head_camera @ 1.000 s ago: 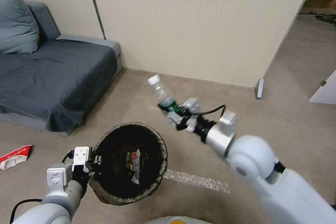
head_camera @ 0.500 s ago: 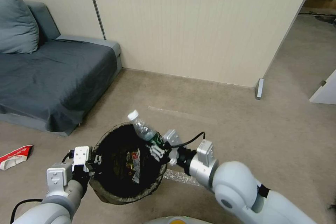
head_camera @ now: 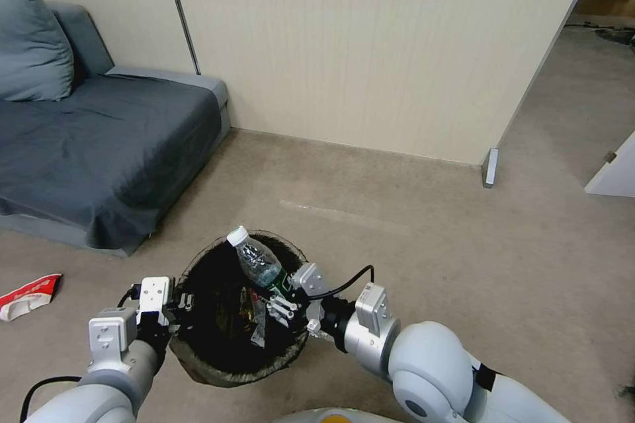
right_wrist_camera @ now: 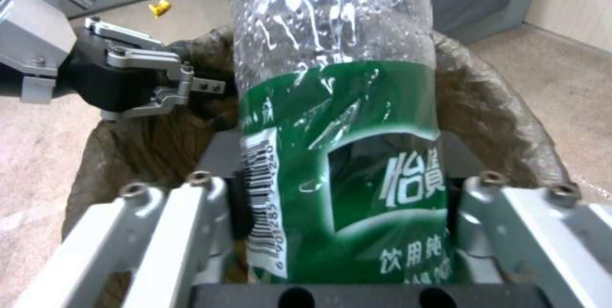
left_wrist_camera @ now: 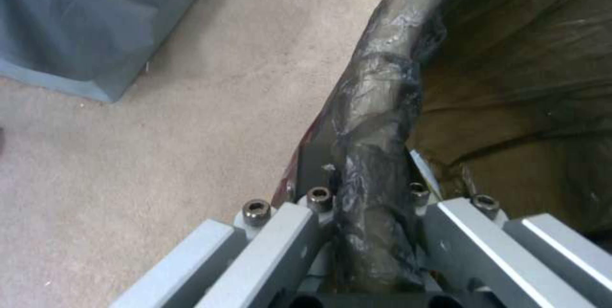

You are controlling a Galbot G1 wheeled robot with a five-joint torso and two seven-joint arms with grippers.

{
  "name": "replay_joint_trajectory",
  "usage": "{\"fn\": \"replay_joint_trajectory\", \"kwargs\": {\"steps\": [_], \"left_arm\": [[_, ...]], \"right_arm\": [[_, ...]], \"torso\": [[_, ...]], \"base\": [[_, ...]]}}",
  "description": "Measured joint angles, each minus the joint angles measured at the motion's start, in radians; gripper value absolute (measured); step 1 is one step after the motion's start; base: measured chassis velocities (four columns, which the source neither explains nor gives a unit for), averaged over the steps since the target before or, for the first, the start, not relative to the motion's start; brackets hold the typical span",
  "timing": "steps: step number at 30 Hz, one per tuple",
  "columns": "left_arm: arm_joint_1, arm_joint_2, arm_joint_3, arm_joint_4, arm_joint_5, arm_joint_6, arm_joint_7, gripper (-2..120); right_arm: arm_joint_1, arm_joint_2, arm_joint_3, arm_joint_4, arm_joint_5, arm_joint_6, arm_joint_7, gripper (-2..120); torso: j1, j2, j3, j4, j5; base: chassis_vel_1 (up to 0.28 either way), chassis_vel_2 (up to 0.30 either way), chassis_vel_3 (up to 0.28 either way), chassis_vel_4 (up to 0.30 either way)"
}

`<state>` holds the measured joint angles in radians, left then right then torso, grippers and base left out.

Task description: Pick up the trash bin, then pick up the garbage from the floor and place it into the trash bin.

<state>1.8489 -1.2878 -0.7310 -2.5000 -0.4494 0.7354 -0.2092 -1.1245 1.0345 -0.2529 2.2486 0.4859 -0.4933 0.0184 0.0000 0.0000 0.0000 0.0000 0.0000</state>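
Note:
The trash bin (head_camera: 198, 360) with its dark bag liner hangs off the floor, my left gripper (head_camera: 177, 307) shut on its near-left rim (left_wrist_camera: 376, 121). Wrappers (head_camera: 256, 320) lie inside it. My right gripper (head_camera: 286, 301) is opening around a clear bottle (head_camera: 258, 264) with a green label (right_wrist_camera: 344, 164), tilted over the bin's open mouth, white cap pointing up and away. In the right wrist view the left gripper (right_wrist_camera: 185, 85) shows beyond the bottle, on the liner-covered rim (right_wrist_camera: 497, 112). A red-white wrapper (head_camera: 28, 294) lies on the floor at the far left.
A grey sofa (head_camera: 99, 139) with a cushion stands at the left against a beige wall (head_camera: 370, 39). A small yellow scrap (right_wrist_camera: 159, 7) lies on the carpet beyond the bin. A tape strip (head_camera: 331, 213) marks the floor. Open carpet stretches to the right toward a doorway.
My right arm has swung down and left, carrying the bottle from above the floor ahead to over the bin's opening. The left gripper and bin have stayed put.

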Motion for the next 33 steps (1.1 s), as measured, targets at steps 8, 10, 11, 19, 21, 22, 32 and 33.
{"fn": "replay_joint_trajectory", "kwargs": {"steps": [8,10,11,19,21,22,32,33], "left_arm": [[0.0,-0.002,0.001,0.0,0.002,0.0,0.004,1],[0.0,-0.002,0.001,0.0,0.003,0.0,0.005,1],[0.0,-0.002,0.001,0.0,0.003,0.0,0.005,1],[0.001,-0.001,0.001,0.0,0.003,0.0,0.008,1],[0.001,-0.001,0.001,0.0,0.003,0.0,0.008,1],[0.0,0.0,0.001,0.0,0.004,0.0,0.009,1],[-0.008,0.003,0.001,0.0,0.007,0.0,0.013,1],[-0.01,0.005,0.0,0.0,0.007,0.0,0.014,1]], "right_arm": [[0.001,0.0,0.004,0.018,-0.002,-0.001,0.005,82],[0.002,-0.003,0.013,0.025,-0.001,0.0,0.008,93],[0.002,-0.004,0.017,0.027,-0.001,0.0,0.009,96],[0.006,-0.027,0.096,0.089,0.032,0.004,0.017,100],[0.006,-0.029,0.106,0.094,0.034,0.005,0.017,100],[0.001,-0.034,0.137,0.109,0.039,0.011,0.018,100],[-0.153,-0.055,0.375,0.23,0.026,0.119,0.111,100],[-0.218,-0.047,0.438,0.233,-0.013,0.156,0.111,100]], "torso": [[0.0,0.0,0.0,0.0,0.0001],[0.0,0.0,0.0,0.0,0.0],[0.0,0.0,0.0,0.0,0.0001],[0.0,0.0,0.0,0.0,0.0001],[0.0,0.0,0.0,0.0001,0.0001],[0.0,0.0,0.0,0.0,0.0002],[0.0,0.0,0.0,0.0,0.0001],[0.0,0.0,0.0,-0.0002,0.0002]], "base": [[0.0,0.0,0.0,0.0],[0.0,0.0,0.0,0.0],[0.0,0.0,0.0,0.0],[0.0,0.0,0.0,0.0],[0.0,0.0,0.0,0.0],[0.0,0.0,0.0,0.0],[0.0,0.0,0.0,0.0],[0.0,0.0,0.0,0.0]]}}
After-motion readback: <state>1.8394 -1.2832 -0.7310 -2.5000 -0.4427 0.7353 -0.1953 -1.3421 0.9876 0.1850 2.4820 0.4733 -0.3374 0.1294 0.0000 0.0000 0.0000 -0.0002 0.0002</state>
